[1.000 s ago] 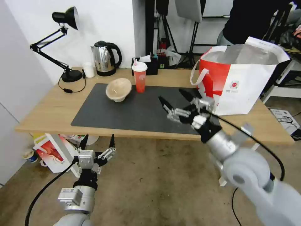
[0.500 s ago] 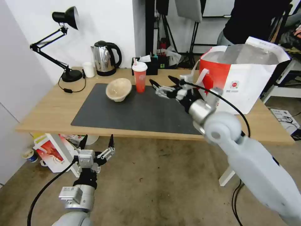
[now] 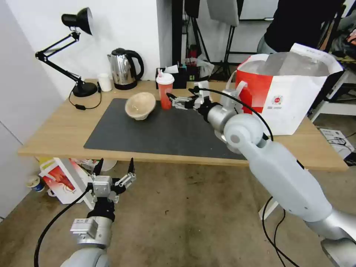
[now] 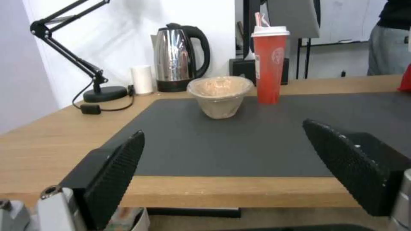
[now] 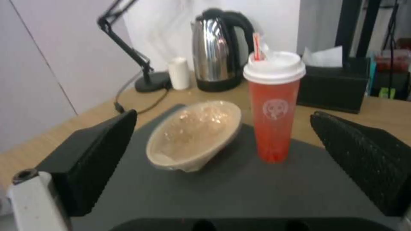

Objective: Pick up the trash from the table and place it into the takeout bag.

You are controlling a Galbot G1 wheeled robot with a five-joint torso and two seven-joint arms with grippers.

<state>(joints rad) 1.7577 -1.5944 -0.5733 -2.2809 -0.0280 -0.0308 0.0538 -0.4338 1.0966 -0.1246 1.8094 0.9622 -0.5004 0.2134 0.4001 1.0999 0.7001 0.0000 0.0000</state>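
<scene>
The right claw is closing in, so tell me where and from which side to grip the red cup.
Grip the red cup on its straight wall, below the white lid, coming level from its bag-facing side, where the open right claw already hovers. It stands upright and tall, so a side pinch probably suits. The tan pulp bowl leans close on the other side; the straw blocks a top grasp.

The tall translucent red plastic cup [image 5: 274, 125] carries a white lid, a pale round logo and a red-and-white striped straw. The tan pulp bowl [image 5: 195, 134] is speckled beige. The dark grey rectangular mat [image 3: 155, 129] lies on the light-wood desk [image 3: 59, 129]. The boxy takeout bag [image 3: 287, 96] is red and white, with a small round red logo and silvery lining. The right tool [image 3: 180, 99] has black fingers with dotted, textured pads [image 5: 364, 160]; its arm is pale grey.
</scene>
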